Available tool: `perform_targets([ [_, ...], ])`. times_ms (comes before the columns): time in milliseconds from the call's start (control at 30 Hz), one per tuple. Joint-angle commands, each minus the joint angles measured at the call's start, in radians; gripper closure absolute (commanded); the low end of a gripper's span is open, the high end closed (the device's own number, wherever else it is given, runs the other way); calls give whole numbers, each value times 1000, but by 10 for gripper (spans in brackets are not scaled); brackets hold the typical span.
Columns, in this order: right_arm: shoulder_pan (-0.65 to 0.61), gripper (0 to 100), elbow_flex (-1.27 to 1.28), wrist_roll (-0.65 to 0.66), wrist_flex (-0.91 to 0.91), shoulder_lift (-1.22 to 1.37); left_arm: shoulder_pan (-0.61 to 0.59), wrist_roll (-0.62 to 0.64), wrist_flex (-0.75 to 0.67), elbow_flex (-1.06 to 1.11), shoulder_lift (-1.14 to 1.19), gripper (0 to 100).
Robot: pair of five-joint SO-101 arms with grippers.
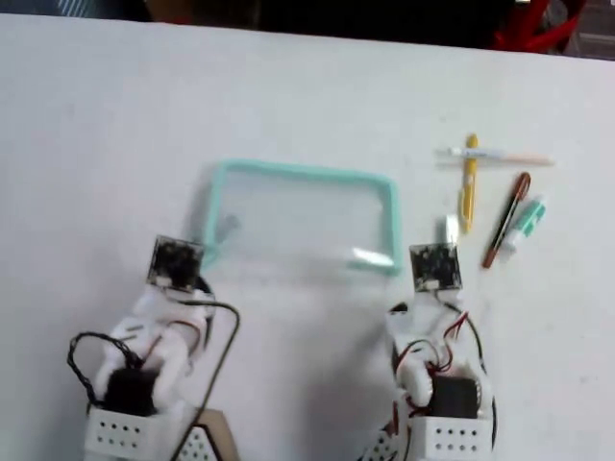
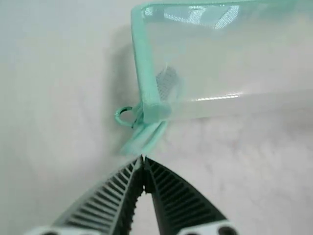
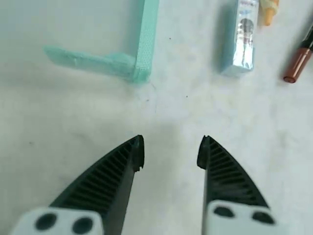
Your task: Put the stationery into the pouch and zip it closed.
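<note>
At lower centre of the left wrist view, the left fingers (image 2: pixel 129 181) are pressed together with nothing between them. Tips sit just short of the teal zip tab (image 2: pixel 144 137) at the corner of the pouch (image 2: pixel 145 68), with a small ring (image 2: pixel 123 116) beside the tab. In the lower half of the right wrist view, the right fingers (image 3: pixel 122 169) are apart and empty over bare bench (image 3: pixel 73 98). Ahead of them: pouch corner at upper left, small blue tube (image 3: pixel 242 36) at upper right, brown marker (image 3: pixel 298 61) tip at the right edge.

High view: pouch lies flat mid-frame, clear with teal edging, both arms below it. Stationery is all outside it, upper right: yellow pen (image 1: pixel 469 182), white pen (image 1: pixel 500 156) lying across its top end, the marker, and a teal piece (image 1: pixel 528 219) touching the marker. Can't tell if the pouch mouth is open.

My read: nothing loaded yet, zip step far off.

Risks:
- Left fingers are closed at the tab, so advancing like that would shove the light pouch up-frame instead of gripping it.
- Tab is thin and flat on the bench, easy to miss or to catch the edging instead.
- Pouch is unrestrained, so a one-handed insert likely slides it or collapses the mouth.
- Pens cross and touch, so lifting one may roll the others off.
- Tube lies flat, and a skewed pinch could squirt it out.
</note>
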Motion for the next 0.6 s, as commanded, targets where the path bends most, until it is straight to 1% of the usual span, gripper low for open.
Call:
perform_targets([
  [0, 8, 814, -21, 0, 4, -8, -5, -5, 49, -5, -8, 975],
  [500, 8, 814, -21, 2, 4, -8, -4, -9, 57, -6, -8, 976],
  [567, 8, 814, -21, 2, 4, -8, -4, -9, 80, -12, -8, 975],
])
